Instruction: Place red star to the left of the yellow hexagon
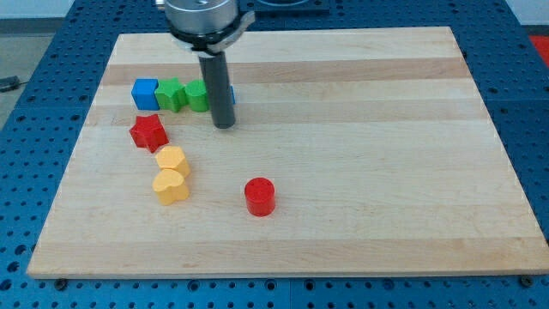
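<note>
The red star [147,131] lies at the view's left on the wooden board [360,154]. Just below and right of it sit two yellow blocks, an upper one [172,160] and a lower one [170,185], touching each other; their exact shapes are hard to make out. My tip [224,125] rests on the board to the right of the red star and above the yellow blocks, apart from them, close beside the row of blocks at the view's top left.
A row at the view's top left holds a blue cube [144,93], a green block [171,93], another green block [197,95] and a blue block [230,93] mostly hidden behind the rod. A red cylinder [259,196] stands near the middle bottom.
</note>
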